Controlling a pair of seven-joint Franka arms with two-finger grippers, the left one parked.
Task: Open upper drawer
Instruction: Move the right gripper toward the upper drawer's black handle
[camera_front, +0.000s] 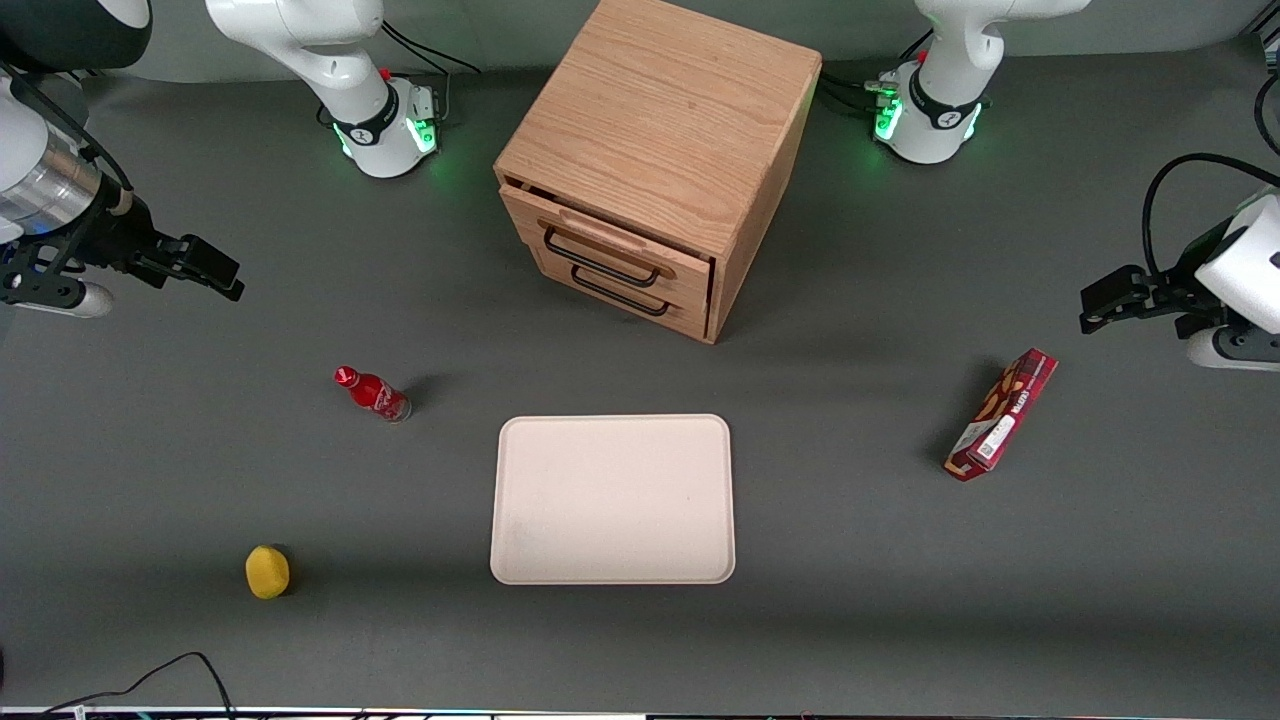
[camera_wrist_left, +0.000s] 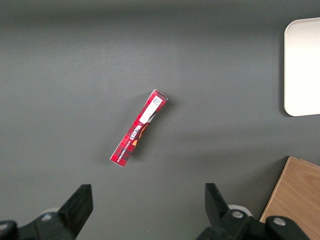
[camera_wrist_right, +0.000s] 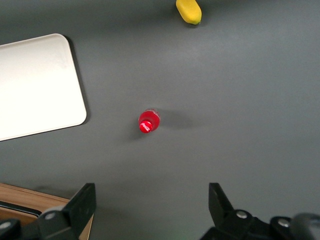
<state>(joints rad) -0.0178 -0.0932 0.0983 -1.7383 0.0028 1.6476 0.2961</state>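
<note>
Red bottle nearest; upper drawer barely ajar, handle untouched; gripper well apart, jaws spread

The uppermost light oak drawer of the wooden cabinet sits shut or very nearly so, its front roughly flush with the drawer front beneath it. A thin black wire handle runs across the front, under a raised wooden strip. A dark gap shows along its top edge, so it may be slightly ajar. The front faces the front camera at an angle, turned toward the working arm's end of the table.
</note>
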